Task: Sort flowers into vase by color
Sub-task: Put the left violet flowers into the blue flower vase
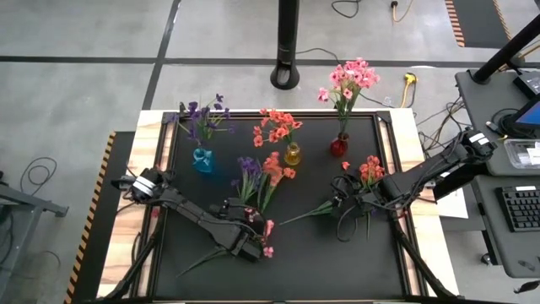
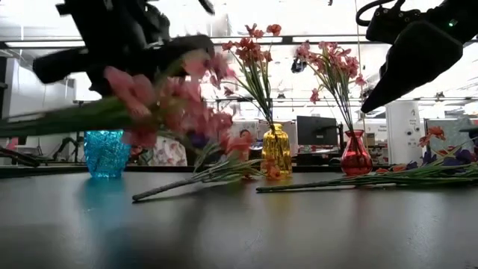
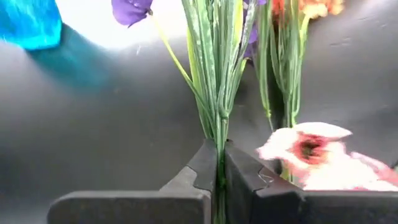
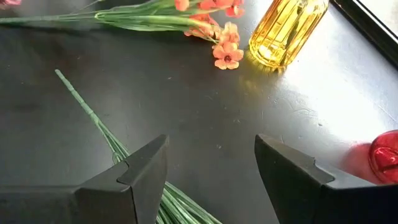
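My left gripper (image 1: 251,241) is near the table's near middle, shut on a pink spray (image 1: 268,251) that shows blurred and high off the table in the low view (image 2: 172,101). My right gripper (image 1: 342,207) hangs open over the green stem (image 4: 87,112) of an orange-red spray (image 1: 369,171) lying flat on the mat, without touching it. A purple spray (image 1: 247,171) and another orange-red spray (image 1: 274,169) lie side by side on the mat. The blue vase (image 1: 202,159) holds purple flowers, the yellow vase (image 1: 293,154) orange-red ones and the red vase (image 1: 338,146) pink ones. My left gripper holds the pink spray by its stem close to the blossoms (image 3: 311,149), pinched between the two shut fingers (image 3: 199,171), which come from above. The fingers hide the contact itself. The spray is lifted clear and lies about level, stem (image 2: 45,119) pointing toward the table's left.
The three vases stand in a row toward the far edge of the black mat (image 1: 371,262). A black pole base (image 1: 287,76) stands on the floor beyond the table. A desk with a keyboard (image 1: 519,207) is to the right.
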